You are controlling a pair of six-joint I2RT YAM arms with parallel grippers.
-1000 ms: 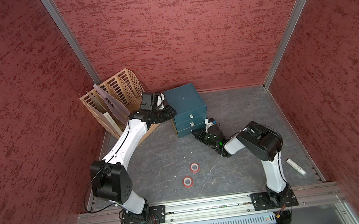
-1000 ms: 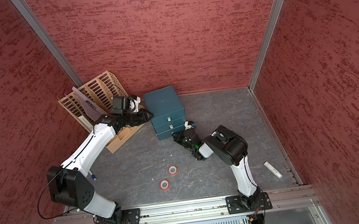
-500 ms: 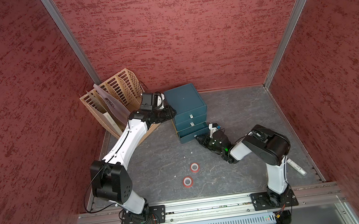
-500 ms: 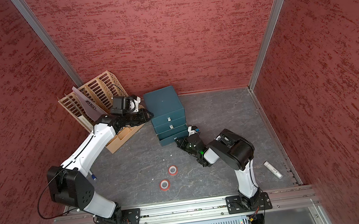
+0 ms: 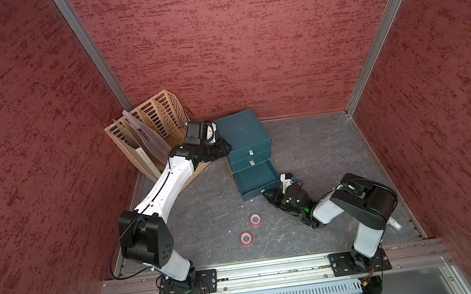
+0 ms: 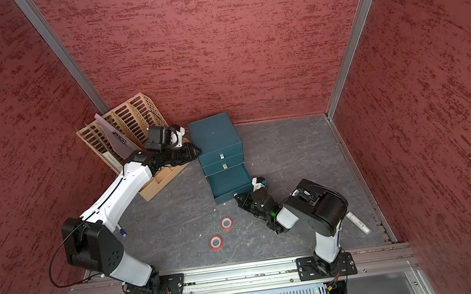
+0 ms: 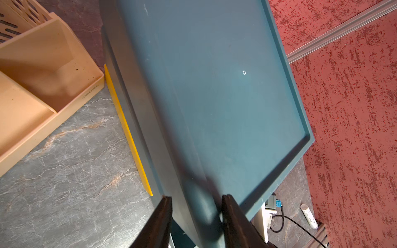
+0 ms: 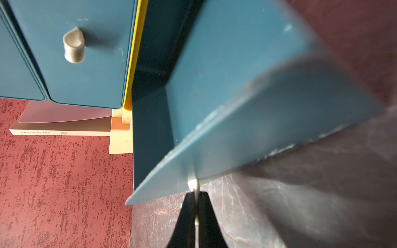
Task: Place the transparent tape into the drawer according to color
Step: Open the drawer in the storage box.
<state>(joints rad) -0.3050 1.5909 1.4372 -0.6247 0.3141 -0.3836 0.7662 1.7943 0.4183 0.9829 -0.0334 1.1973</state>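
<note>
file rack (image 5: 157, 124) L of drawer unit (image 5: 241, 131); 2 tape rolls (image 5: 255, 219) in front

Matt teal drawer cabinet (image 5: 241, 130), smooth marbled tabletop (image 5: 314, 146), rough-textured red walls (image 5: 245, 44)

The words "PRESSURE FILE" run in dark capitals along the cream spine of the file (image 8: 60, 132) in the right wrist view. A small boxed logo (image 8: 64, 133) sits just after them, too small to read. In the left wrist view, the wooden organizer (image 7: 49, 120) has a short embossed word on its rim, turned away and too faint to read. In both top views the file (image 5: 143, 157) (image 6: 110, 159) shows a strip of print, too small to read.
</note>
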